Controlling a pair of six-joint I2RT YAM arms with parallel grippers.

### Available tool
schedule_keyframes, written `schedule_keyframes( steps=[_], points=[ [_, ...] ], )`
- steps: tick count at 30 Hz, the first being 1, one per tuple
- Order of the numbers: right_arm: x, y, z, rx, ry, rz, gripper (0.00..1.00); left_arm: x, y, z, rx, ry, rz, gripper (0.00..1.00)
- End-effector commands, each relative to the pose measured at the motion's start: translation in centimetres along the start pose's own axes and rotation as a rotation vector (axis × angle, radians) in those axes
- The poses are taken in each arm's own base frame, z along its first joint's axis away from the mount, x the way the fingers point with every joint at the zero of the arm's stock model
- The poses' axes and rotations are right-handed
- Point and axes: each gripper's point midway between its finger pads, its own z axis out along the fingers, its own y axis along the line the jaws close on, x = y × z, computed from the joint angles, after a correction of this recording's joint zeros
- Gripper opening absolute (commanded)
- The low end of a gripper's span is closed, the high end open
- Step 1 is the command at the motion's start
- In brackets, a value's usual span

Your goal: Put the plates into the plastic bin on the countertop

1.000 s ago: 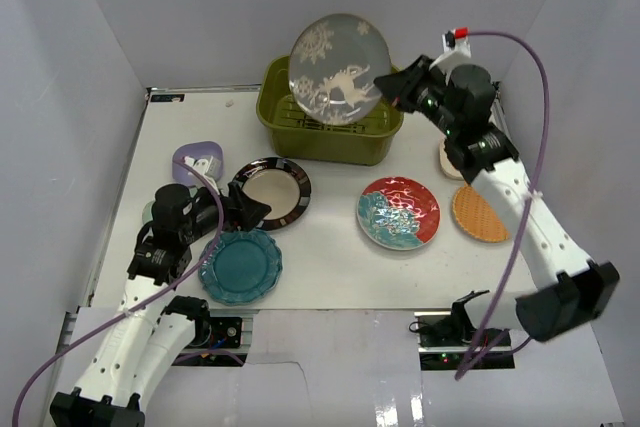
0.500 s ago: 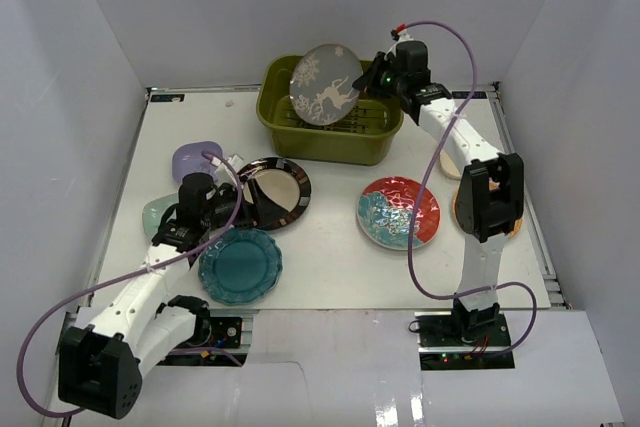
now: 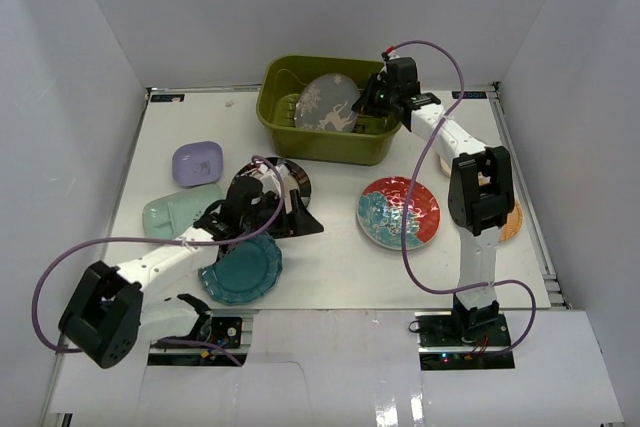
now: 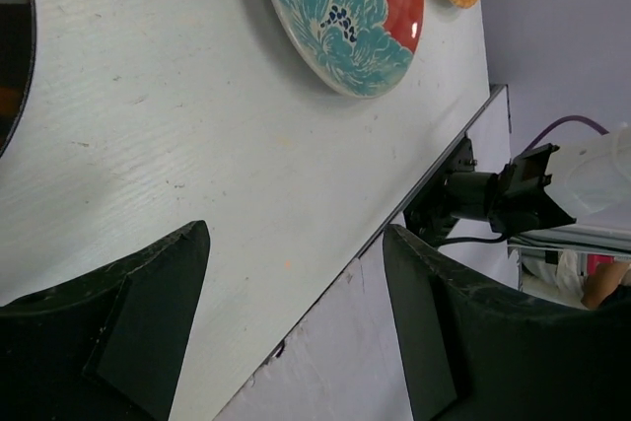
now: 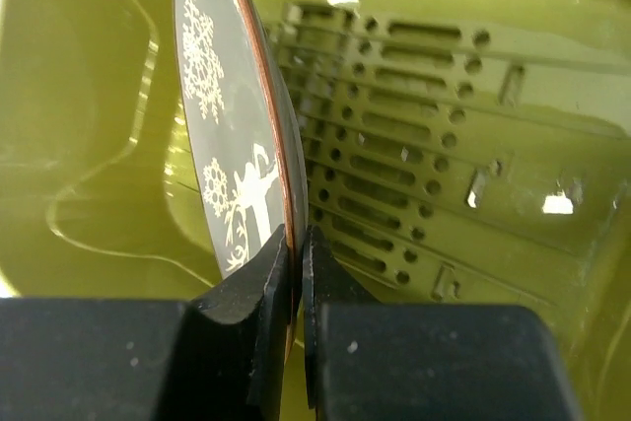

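The olive-green plastic bin (image 3: 372, 150) stands at the back of the white countertop (image 3: 330, 257). My right gripper (image 3: 368, 107) is shut on the rim of the grey floral plate (image 3: 326, 105) and holds it on edge inside the bin. The right wrist view shows the gripper (image 5: 296, 244), the plate (image 5: 225, 115) and the slotted bottom (image 5: 434, 145). My left gripper (image 3: 300, 215) is open and empty, low beside the black-rimmed plate (image 3: 262, 172). The left wrist view shows it open (image 4: 296, 327), facing the red-teal plate (image 4: 355, 17).
On the countertop lie a teal scalloped plate (image 3: 240, 269), a lavender square (image 3: 197, 163), a mint square (image 3: 172, 215), the red-teal plate (image 3: 400, 212) and an orange plate (image 3: 514, 223), half hidden by the right arm. White walls stand around the table.
My right gripper has lowered the grey floral plate from above the bin down into it. My left gripper has moved right and down, across the black-rimmed plate.
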Motion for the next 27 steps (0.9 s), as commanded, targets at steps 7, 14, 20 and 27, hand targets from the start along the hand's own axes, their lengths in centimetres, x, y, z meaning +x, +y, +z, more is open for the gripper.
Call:
schedule_keyframes(
  steps=[7,14,20,27],
  points=[
    [-0.6,-0.4,-0.1,0.042,-0.044,-0.08,0.22,-0.5,-2.6,6.3,-0.045,-0.018,0.044,0.79],
    [-0.5,-0.8,-0.7,0.109,-0.028,-0.162,0.69,0.0,-1.9,10.9,-0.117,-0.017,0.046,0.78],
    [-0.7,1.6,-2.2,0.064,-0.03,-0.202,0.87,0.4,-0.6,13.8,-0.14,-0.018,0.041,0.76],
    [-2.5,6.4,-7.0,-0.085,-0.097,-0.2,0.91,0.2,0.7,16.3,-0.136,-0.067,0.011,0.71]
  ],
)
